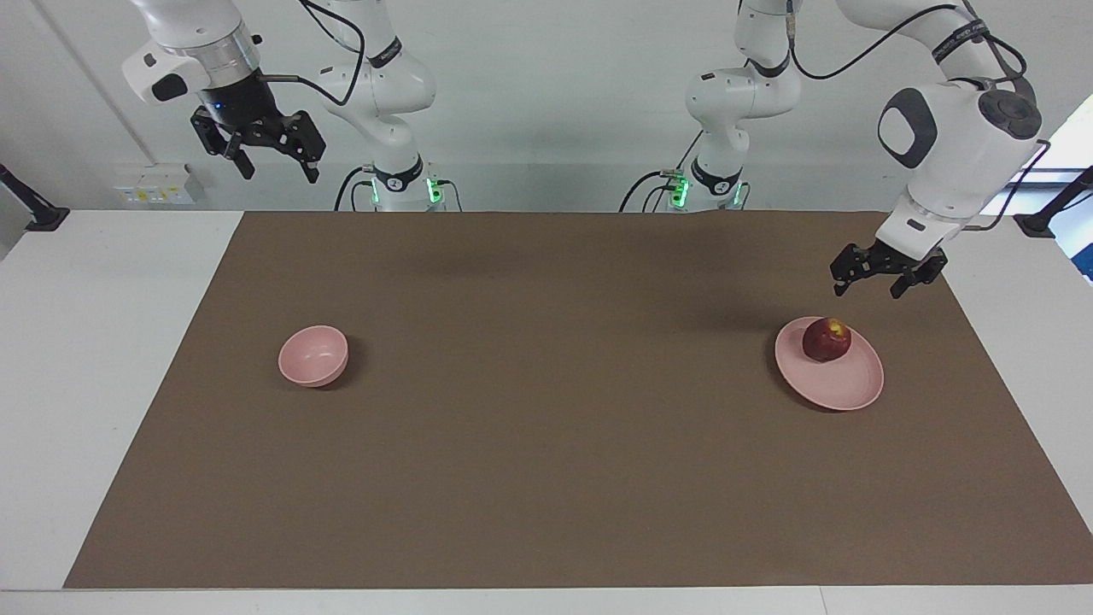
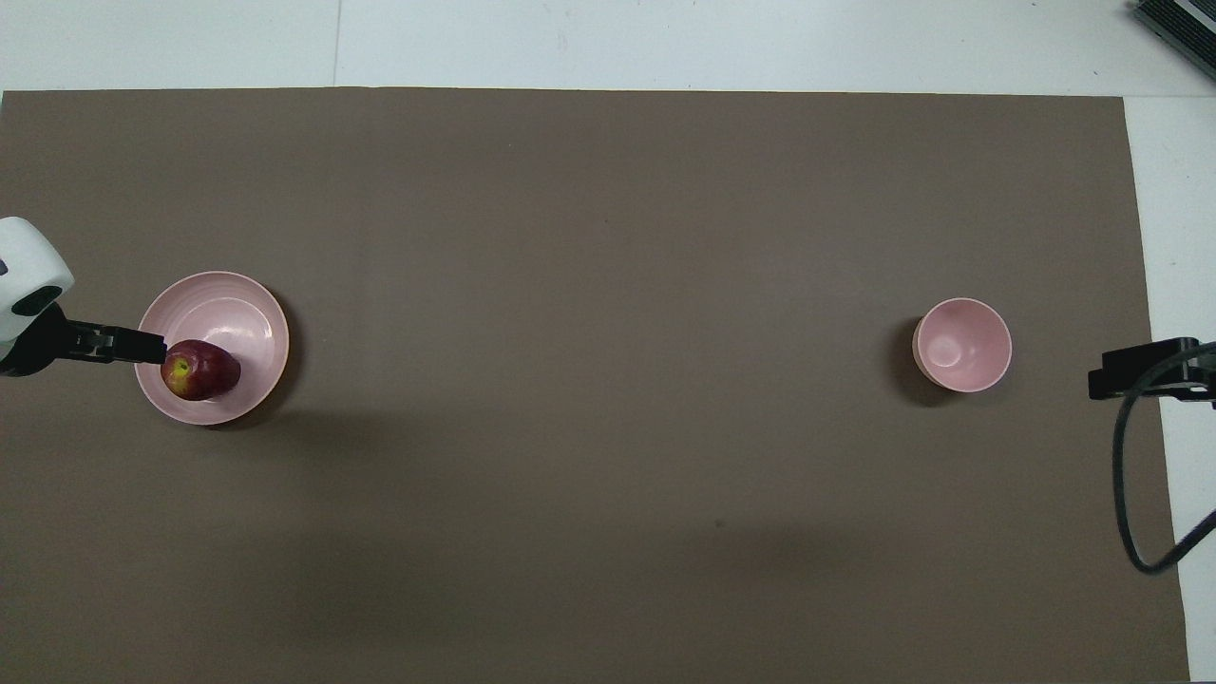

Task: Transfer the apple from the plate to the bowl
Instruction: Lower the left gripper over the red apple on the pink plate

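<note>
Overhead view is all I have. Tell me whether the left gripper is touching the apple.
Observer: No. In the facing view the left gripper hangs in the air above the plate's edge, with a clear gap down to the apple.
Operator: Give me its finger state; I only see one dark bar.
Observer: Open. The two fingertips stand well apart and hold nothing.
Operator: Report the right gripper; only its tip shows here.
Observer: The right gripper is raised high over the right arm's end of the table, open and empty, waiting.
</note>
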Controlling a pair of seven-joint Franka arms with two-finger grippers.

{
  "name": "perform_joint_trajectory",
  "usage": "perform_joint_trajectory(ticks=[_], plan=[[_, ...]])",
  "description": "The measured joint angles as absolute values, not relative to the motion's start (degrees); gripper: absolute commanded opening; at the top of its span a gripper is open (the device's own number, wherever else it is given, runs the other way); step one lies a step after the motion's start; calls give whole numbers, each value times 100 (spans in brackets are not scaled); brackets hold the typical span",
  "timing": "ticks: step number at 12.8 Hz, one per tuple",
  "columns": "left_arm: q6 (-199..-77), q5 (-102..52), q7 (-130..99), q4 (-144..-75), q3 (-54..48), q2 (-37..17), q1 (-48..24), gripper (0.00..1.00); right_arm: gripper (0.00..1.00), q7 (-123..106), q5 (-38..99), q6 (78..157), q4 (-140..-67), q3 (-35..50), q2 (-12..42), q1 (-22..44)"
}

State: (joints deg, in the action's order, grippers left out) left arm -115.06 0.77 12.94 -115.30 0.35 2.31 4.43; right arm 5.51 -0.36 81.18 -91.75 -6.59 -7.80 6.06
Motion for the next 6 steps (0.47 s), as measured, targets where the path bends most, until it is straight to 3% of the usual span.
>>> perform_joint_trajectory(ticks=[6], plan=[[-12492,21,1370,-12148,34,-183,501,100,100,544,-36,8118,-9183,-659,-780,606]])
